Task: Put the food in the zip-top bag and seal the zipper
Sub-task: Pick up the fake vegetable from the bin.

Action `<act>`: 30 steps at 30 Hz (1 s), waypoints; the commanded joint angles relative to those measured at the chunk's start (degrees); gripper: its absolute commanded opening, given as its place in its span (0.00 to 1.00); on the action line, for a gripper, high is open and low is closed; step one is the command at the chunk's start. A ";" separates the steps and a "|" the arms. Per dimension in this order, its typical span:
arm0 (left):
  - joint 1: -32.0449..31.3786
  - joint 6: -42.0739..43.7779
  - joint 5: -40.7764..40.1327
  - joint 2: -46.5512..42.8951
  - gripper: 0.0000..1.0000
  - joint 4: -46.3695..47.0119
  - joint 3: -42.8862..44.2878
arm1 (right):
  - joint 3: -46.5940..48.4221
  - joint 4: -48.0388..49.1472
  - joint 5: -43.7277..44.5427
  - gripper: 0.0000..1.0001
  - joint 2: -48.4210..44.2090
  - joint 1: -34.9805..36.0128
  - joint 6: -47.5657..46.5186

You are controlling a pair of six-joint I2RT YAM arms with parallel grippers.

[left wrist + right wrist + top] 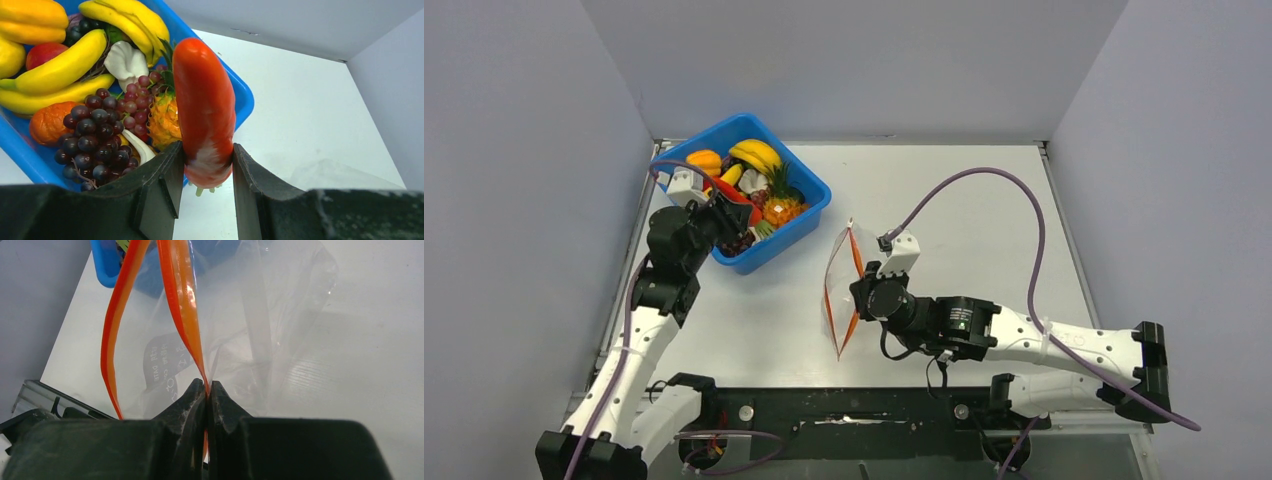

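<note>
My left gripper (206, 167): closed part way on the fat end of the carrot (204, 95), up over the blue bin (244, 97)
My right gripper (206, 390): pinched tight on one side of the zipper (181, 305), so the zip-top bag (285, 315) stands with its mouth a little open
Bag spot: on the table, near the bin, not touching
Other food: bananas (60, 65) and grapes (95, 135) lie in the bin
Might go wrong: I think the shiny carrot could slip, or bump the thin floppy mouth and miss
Writing: white letters on a dark patch on the bag, too blurry to read
</note>
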 commanded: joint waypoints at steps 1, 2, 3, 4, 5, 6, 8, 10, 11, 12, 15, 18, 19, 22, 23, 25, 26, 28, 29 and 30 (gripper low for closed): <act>-0.11 -0.11 2.40 -4.61 0.14 0.95 -0.52 | 3.47 2.23 1.24 0.00 0.88 0.59 0.72; -0.05 -0.01 2.48 -5.52 0.14 0.58 -0.70 | 3.62 2.32 1.27 0.00 1.13 0.55 0.60; -0.09 0.01 2.95 -6.54 0.14 0.35 -0.87 | 3.73 2.39 1.20 0.00 1.51 0.50 0.60; -0.15 -0.22 3.61 -7.58 0.14 0.31 -1.19 | 3.83 2.48 1.20 0.00 1.85 0.51 0.60; -0.14 -0.62 4.47 -8.56 0.14 0.30 -1.41 | 3.98 2.54 1.34 0.00 2.13 0.55 0.62; -0.18 -1.23 5.54 -9.60 0.14 0.30 -1.66 | 4.11 2.59 1.50 0.00 2.58 0.40 0.60; -0.19 -2.69 7.71 -11.56 0.14 -0.20 -2.18 | 4.26 2.70 2.17 0.00 3.49 0.26 0.35; -0.20 -4.11 10.18 -13.43 0.14 -0.71 -2.98 | 4.79 1.94 2.01 0.00 4.52 -0.53 0.80; -0.20 -5.20 11.33 -14.36 0.14 -0.75 -3.51 | 5.03 1.60 1.78 0.00 4.98 -0.99 1.26; -0.20 -6.07 12.38 -15.29 0.14 -0.64 -4.08 | 5.22 1.52 1.28 0.00 5.29 -1.42 1.55; -0.20 -8.20 16.17 -17.93 0.14 0.05 -5.43 | 5.45 2.28 -0.36 0.00 5.97 -2.62 1.83; -0.20 -11.06 21.64 -20.09 0.14 1.90 -6.92 | 5.61 3.75 -1.31 0.00 6.66 -3.15 1.02; -0.20 -12.28 23.92 -20.78 0.14 2.96 -7.07 | 5.98 3.96 -1.70 0.00 7.01 -3.61 0.96; -0.20 -16.34 28.21 -22.88 0.14 6.28 -10.35 | 6.90 4.13 -3.13 0.00 8.44 -4.80 0.95; -0.20 -17.66 29.14 -23.53 0.14 7.68 -10.95 | 7.21 4.28 -3.60 0.00 8.84 -5.08 0.98; -0.19 -20.34 30.42 -24.84 0.14 10.58 -12.02 | 7.66 4.92 -4.32 0.00 9.58 -5.43 0.96; -0.26 -21.63 30.94 -25.51 0.14 12.06 -12.47 | 7.92 5.33 -4.71 0.00 9.94 -5.49 0.98; -0.24 -24.05 31.69 -26.58 0.14 15.23 -13.38 | 8.48 6.25 -5.88 0.00 10.80 -5.61 0.58; -0.21 -25.42 31.63 -27.07 0.13 16.41 -13.82 | 8.87 6.69 -6.43 0.00 11.28 -5.60 0.42; -0.20 -26.89 31.55 -27.41 0.13 17.92 -14.24 | 9.41 7.01 -7.00 0.00 11.74 -5.62 0.28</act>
